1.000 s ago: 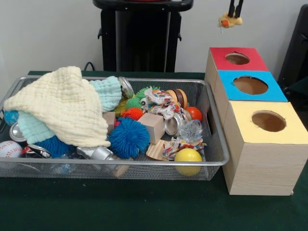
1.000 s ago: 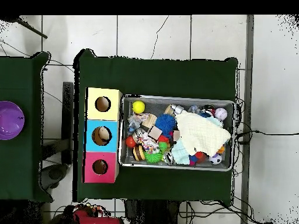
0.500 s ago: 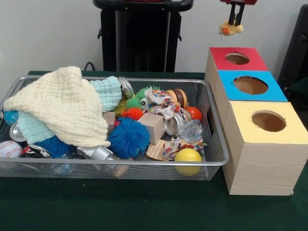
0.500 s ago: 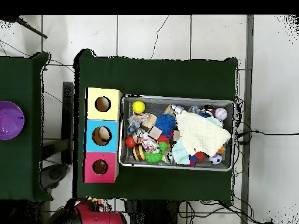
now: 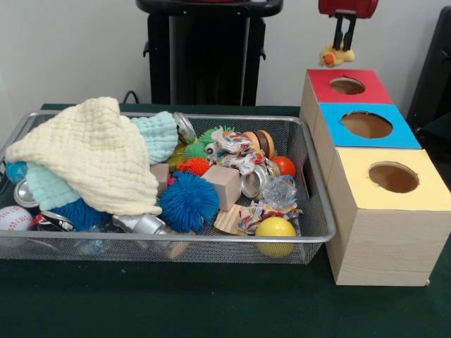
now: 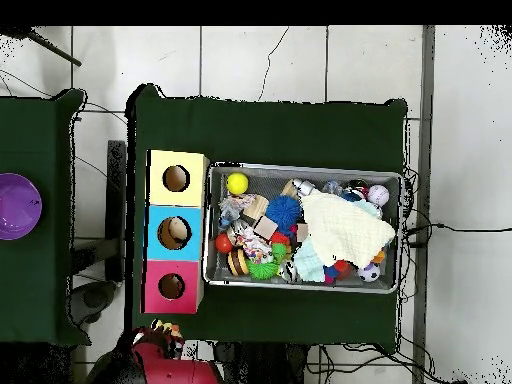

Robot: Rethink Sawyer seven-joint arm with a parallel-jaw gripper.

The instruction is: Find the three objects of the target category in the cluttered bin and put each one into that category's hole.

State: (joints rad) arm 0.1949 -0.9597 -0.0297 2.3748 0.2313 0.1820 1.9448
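My gripper (image 5: 342,48) hangs at the top right of the front view, shut on a small yellow duck toy (image 5: 336,55) with an orange beak. It is above and behind the red box's hole (image 5: 347,86). The blue box (image 5: 366,124) and yellow box (image 5: 393,177) stand in a row in front of it. From overhead, the gripper (image 6: 165,338) and red arm (image 6: 172,367) sit just below the red box (image 6: 171,286). The wire bin (image 5: 211,243) holds balls, wood blocks, rope toys and metal pieces.
A cream cloth (image 5: 95,155) and a teal cloth (image 5: 158,134) cover the bin's left half. A spiky blue ball (image 5: 189,201) and a yellow ball (image 5: 275,232) lie near the front. A purple bowl (image 6: 18,205) sits on a side table.
The gripper has come down into the front view with the duck, now closer to the red box. From overhead, the arm has moved up toward the red box.
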